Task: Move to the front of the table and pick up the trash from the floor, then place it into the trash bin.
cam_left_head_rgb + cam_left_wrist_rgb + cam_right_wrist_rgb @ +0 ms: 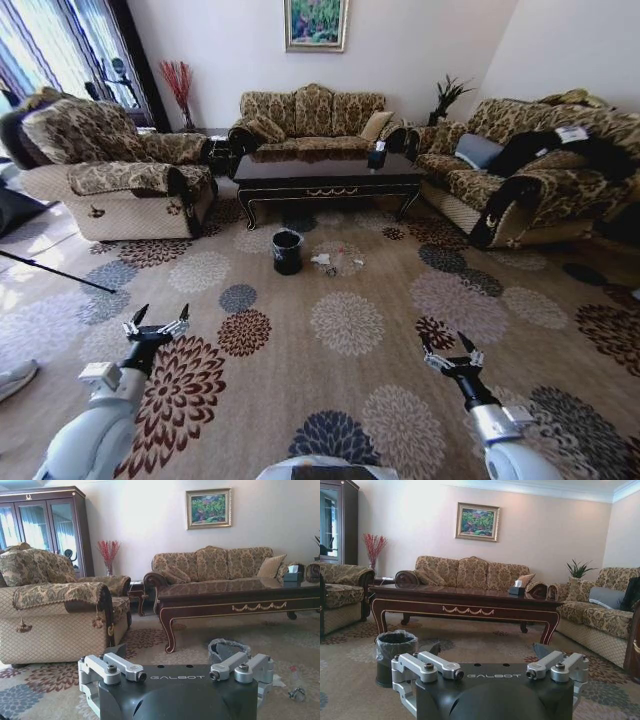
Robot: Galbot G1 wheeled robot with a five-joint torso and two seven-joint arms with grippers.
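The robot stands well back from the counter — a long, low, dark glossy piece with curved legs and a gold ornament on its front apron — which sits on the flowered carpet between the sofas; a three-seat sofa lies behind it, an armchair to the robot's left and another sofa to its right. On the floor just in front of the counter stands the trash bin, small, round and black, its thin liner folded over the rim; just beside it, toward the robot's right, lies the crumpled white paper wad, and next to that the clear plastic bottle, both on the carpet and apart from the bin. A dark tissue box rests on the counter's right end. Both arms are held low and forward, well short of the trash; the left gripper hovers over the carpet with its fingers spread apart, empty; the right gripper likewise hangs with fingers apart, holding nothing.
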